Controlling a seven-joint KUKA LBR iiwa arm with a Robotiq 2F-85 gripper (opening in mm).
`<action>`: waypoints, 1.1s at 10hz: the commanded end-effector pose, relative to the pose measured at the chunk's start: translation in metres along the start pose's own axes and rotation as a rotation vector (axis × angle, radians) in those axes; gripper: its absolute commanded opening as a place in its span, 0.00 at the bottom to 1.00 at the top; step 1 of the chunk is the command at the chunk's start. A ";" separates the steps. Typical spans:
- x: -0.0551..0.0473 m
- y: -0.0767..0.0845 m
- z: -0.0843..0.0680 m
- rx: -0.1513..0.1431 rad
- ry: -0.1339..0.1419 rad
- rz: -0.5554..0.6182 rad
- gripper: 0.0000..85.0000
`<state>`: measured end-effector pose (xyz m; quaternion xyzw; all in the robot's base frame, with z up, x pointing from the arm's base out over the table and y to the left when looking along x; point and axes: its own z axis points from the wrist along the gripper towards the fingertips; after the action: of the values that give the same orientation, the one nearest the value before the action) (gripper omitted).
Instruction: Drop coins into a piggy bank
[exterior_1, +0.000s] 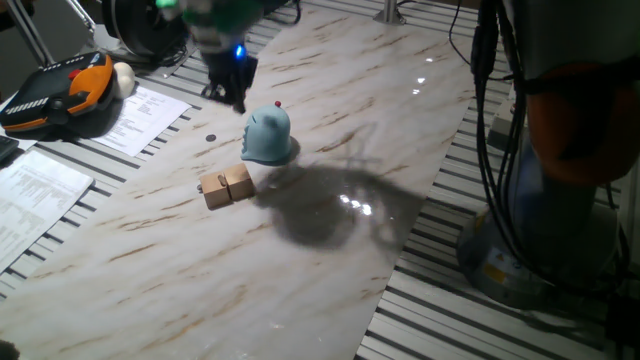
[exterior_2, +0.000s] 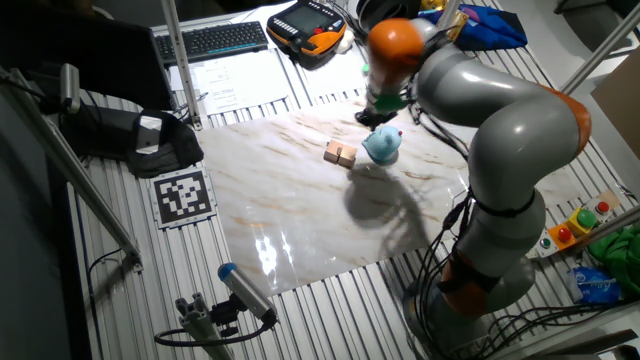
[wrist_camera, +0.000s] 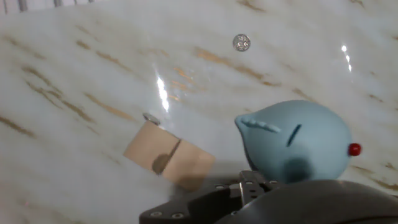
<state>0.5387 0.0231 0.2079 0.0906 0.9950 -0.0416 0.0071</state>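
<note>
The gripper (exterior_1: 232, 85) is seen hovering just behind the piggy bank (exterior_1: 267, 135), blurred in one fixed view; in the hand view only a dark part of the hand fills the bottom edge and the fingertips are not shown; the jaws are closed, but whether a coin is held cannot be told.

The piggy bank is standing on the marble tabletop (exterior_1: 330, 270), its slot facing up in the hand view and a red knob (wrist_camera: 354, 149) on its crown. 2 coins are visible: 1 coin (wrist_camera: 241, 42) lying well apart from the bank on bare marble, and another coin (wrist_camera: 150, 117) touching the upper corner of the wooden blocks (wrist_camera: 169, 155).

Several failures are judged likely. The slot is narrow, so a coin released slightly off line or flat could bounce off the dome and roll away over the smooth marble. The bank looks light, and could be nudged or tipped by a descending finger. A thin disc lying flat may be slid rather than lifted, and glare on the surface may hinder its location.

The 2 wooden blocks are set just beside the bank, crowding the approach to the nearer coin. Papers (exterior_1: 145, 118) and an orange-and-black pendant (exterior_1: 60, 92) are lying beyond the marble, clear of the work.
</note>
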 end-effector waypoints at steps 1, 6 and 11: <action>0.007 0.011 0.001 -0.014 0.052 0.096 0.00; 0.015 0.054 0.031 -0.061 -0.012 0.290 0.00; 0.013 0.057 0.037 0.027 -0.049 0.237 0.00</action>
<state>0.5361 0.0784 0.1657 0.2064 0.9763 -0.0557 0.0345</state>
